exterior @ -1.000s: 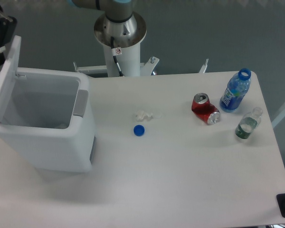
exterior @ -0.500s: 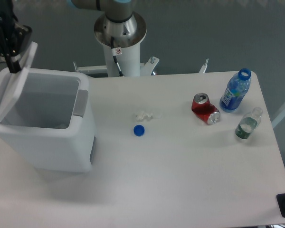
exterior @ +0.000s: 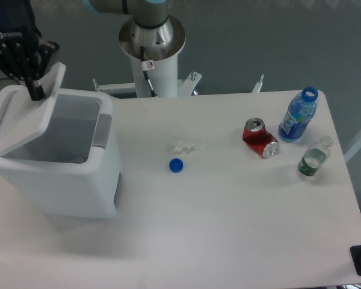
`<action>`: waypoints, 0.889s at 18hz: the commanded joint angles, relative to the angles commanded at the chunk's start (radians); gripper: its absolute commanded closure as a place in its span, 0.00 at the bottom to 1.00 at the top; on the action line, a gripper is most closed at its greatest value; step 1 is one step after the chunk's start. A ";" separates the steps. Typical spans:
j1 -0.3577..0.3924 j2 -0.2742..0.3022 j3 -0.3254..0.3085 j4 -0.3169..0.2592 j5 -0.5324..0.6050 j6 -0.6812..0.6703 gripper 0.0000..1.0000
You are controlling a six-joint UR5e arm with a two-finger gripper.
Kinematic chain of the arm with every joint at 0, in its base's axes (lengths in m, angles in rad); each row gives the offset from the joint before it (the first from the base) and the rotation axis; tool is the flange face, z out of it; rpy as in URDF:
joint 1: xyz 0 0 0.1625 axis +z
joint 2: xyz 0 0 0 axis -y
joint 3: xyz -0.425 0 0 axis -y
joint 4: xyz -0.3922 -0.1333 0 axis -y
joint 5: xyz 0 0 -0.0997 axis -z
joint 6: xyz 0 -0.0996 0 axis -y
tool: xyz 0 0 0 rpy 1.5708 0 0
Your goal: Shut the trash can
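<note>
The trash can [exterior: 66, 174], a big boxy white bin, stands at the left end of the white table [exterior: 228, 223], its grey latch tab [exterior: 102, 129] on the rim that faces the table's middle. Its flat lid [exterior: 25, 117] is hinged along the far left side and tilts partway down over the opening, with much of the bin's inside in plain sight beneath the raised edge. My gripper [exterior: 35, 91] comes in from above at the picture's top left corner, dark fingers pointing down, the tips resting against the lid's upper face near its raised edge. From this angle I cannot tell whether my jaws are apart or together; nothing is seen held between them.

Out on the table, a small crumpled scrap of clear wrapping [exterior: 182, 146] lies near the middle, with a blue bottle cap [exterior: 176, 165] just beside it on the near side. Toward the right end, a dented red soda can [exterior: 260, 138] lies on its side. Next to it stands a capped blue bottle [exterior: 298, 115], and close by that a small clear bottle [exterior: 314, 156].
</note>
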 joint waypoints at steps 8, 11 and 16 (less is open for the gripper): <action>0.031 -0.003 -0.003 0.000 -0.021 0.029 0.98; 0.031 -0.005 -0.014 0.002 -0.023 0.034 0.98; 0.035 -0.006 -0.035 0.002 -0.035 0.037 0.98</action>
